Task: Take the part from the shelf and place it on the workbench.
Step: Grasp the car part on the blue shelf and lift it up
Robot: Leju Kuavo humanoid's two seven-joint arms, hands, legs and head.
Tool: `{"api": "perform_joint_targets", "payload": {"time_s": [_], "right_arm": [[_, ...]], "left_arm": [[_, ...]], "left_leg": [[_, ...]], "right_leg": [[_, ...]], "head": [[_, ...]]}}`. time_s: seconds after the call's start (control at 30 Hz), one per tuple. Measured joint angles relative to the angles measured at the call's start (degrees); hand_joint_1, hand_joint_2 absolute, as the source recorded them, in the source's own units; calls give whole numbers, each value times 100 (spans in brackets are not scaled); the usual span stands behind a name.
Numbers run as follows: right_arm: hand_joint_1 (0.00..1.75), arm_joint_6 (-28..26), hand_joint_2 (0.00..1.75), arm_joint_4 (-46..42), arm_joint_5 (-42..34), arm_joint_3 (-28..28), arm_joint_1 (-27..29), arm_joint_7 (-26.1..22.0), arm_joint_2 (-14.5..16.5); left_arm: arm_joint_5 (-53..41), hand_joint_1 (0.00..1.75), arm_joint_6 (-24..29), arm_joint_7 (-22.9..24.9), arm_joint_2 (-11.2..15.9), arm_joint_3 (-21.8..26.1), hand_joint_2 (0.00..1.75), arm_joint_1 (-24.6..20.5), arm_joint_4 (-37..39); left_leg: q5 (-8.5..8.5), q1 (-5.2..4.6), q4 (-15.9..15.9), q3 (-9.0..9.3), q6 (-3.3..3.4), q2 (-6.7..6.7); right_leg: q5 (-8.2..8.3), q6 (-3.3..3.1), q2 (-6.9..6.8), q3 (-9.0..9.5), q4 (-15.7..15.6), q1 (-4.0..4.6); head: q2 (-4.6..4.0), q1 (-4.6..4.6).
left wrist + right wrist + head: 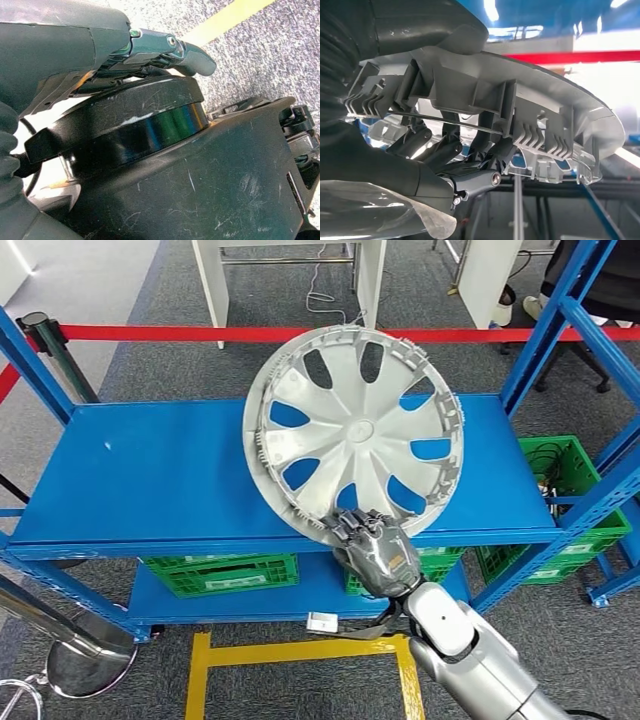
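Observation:
A silver wheel cover (pixel 355 430) with several oval openings stands tilted on the blue shelf (pixel 151 470), its far edge raised. My right hand (pixel 375 552) grips its near rim at the shelf's front edge. In the right wrist view the thick thumb (pixel 433 25) lies over the rim of the wheel cover (pixel 531 100) and the dark fingers (pixel 444 150) curl in under its ribbed clips. A second rim seems to show behind the cover's left edge. My left hand (pixel 170 47) hangs above the carpet with a finger stretched out and nothing in it.
Blue uprights (pixel 558 320) frame the shelf on both sides. Green crates (pixel 219 573) sit on the lower level, another green crate (pixel 581 480) at the right. Red barrier tape (pixel 151 333) runs behind, with a stanchion (pixel 53 350) at the left. Yellow floor tape (pixel 302 650) lies below.

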Motion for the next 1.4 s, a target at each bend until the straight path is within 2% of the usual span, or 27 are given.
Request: {"api": "perform_joint_targets", "payload": {"time_s": [0.5, 1.4], "right_arm": [[175, -191, 175, -804, -38, -100, 179, -111, -269], [175, -225, 175, -885, -22, -101, 287, -138, -379]], "left_arm": [[10, 0, -7, -34, 24, 0, 175, 1, 0], [24, 0, 157, -49, -3, 0, 175, 2, 0]], "left_leg": [[0, 0, 0, -1, 0, 0], [0, -1, 1, -1, 0, 0]], "right_leg": [[0, 0, 0, -2, 0, 0], [1, 0, 0, -3, 0, -1]], "head": [[0, -1], [0, -1]]}}
